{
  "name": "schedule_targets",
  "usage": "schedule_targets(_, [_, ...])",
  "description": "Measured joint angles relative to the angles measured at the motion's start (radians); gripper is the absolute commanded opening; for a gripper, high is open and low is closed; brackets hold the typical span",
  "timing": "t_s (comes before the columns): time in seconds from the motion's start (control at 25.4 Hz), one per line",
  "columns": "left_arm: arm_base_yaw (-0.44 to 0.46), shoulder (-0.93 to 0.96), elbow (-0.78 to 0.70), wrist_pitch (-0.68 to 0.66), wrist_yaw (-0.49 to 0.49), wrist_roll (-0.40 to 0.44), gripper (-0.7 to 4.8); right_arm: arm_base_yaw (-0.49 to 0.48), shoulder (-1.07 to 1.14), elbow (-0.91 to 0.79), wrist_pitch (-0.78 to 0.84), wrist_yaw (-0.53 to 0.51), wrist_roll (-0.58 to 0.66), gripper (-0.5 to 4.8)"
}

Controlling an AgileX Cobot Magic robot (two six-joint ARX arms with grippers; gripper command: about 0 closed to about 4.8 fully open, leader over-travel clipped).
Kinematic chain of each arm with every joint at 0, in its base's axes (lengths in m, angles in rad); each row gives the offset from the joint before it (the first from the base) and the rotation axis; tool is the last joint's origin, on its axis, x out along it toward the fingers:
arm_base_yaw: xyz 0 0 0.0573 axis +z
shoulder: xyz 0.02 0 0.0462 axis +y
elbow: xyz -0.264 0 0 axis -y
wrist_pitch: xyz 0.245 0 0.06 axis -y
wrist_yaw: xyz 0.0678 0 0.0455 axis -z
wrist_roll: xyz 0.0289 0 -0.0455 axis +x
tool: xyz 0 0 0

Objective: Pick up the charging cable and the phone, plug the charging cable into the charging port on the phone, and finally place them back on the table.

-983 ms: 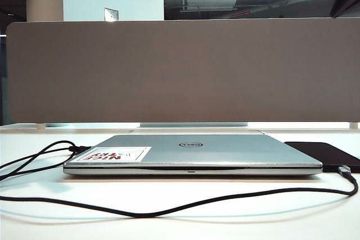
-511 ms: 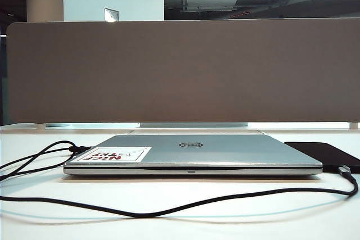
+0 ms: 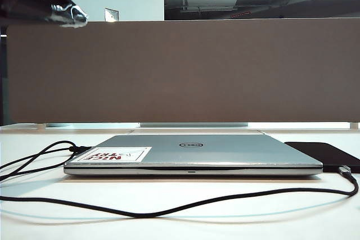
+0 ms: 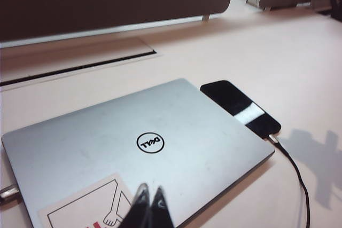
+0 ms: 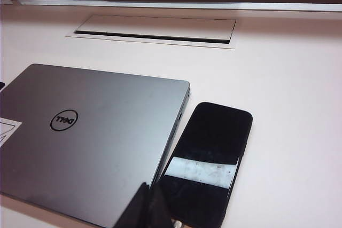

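The black phone (image 3: 326, 153) lies flat on the white table (image 3: 253, 227) at the right of the laptop. The charging cable (image 3: 140, 215) snakes along the front, and its silver plug (image 3: 344, 169) sits in the phone's near short edge, covering the charging port. In the left wrist view the phone (image 4: 240, 108) and cable (image 4: 293, 166) lie past the laptop's corner. My left gripper (image 4: 149, 198) is nearly shut, high above the laptop's sticker. My right gripper (image 5: 145, 198) is shut and empty, above the laptop's edge beside the phone (image 5: 208, 158).
A closed silver Dell laptop (image 3: 191, 153) with a sticker (image 3: 115, 154) fills the table's middle. A second black cord (image 3: 50, 153) enters its left side. A brown-grey divider panel (image 3: 185, 71) stands behind. A dark part of the left arm (image 3: 39, 1) hangs at the top left.
The left arm's dark end has slid leftward and lower into the top left corner. The right arm has left the top right corner. Phone, cable and laptop have not moved.
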Motion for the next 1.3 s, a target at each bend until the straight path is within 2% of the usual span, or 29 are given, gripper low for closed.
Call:
schedule_targets(0.04, [0.0, 0.0, -0.034, 0.057, 0.0, -0.002, -0.06, 0.0, 0.001, 0.0, -0.002, -0.001, 0.0, -0.05])
schedule_targets(0.16, [0.0, 0.0, -0.073, 0.103, 0.0, -0.002, -0.06, 0.0, 0.004, 0.0, -0.003, -0.002, 0.0, -0.05])
schedule_targets(0.55, [0.006, -0.035, -0.087, 0.13, 0.001, -0.002, -0.06, 0.0, 0.004, 0.0, -0.004, -0.002, 0.0, -0.05])
schedule_targets(0.75, [0.139, -0.148, -0.087, 0.074, 0.003, -0.002, -0.06, 0.0, 0.004, 0.0, -0.006, -0.002, 0.0, -0.05])
schedule_targets(0.79, [0.204, -0.189, -0.087, 0.032, 0.003, -0.002, -0.06, 0.0, 0.004, 0.0, -0.007, -0.002, 0.0, -0.05])
schedule_targets(0.87, [0.277, -0.238, -0.09, 0.005, 0.003, -0.002, -0.06, 0.0, 0.004, 0.0, -0.008, -0.002, 0.0, -0.05])
schedule_targets(1.02, [0.416, -0.347, -0.13, 0.0, 0.003, -0.002, -0.06, 0.0, 0.004, 0.0, -0.007, -0.002, 0.0, -0.05])
schedule_targets(1.14, [0.494, -0.411, -0.176, -0.002, -0.001, -0.002, -0.06, 0.0, 0.004, 0.0, -0.008, -0.002, 0.0, -0.05])
schedule_targets(1.3, [0.556, -0.489, -0.24, -0.005, 0.003, -0.002, -0.06, 0.0, 0.004, 0.0, -0.008, -0.002, 0.0, -0.05])
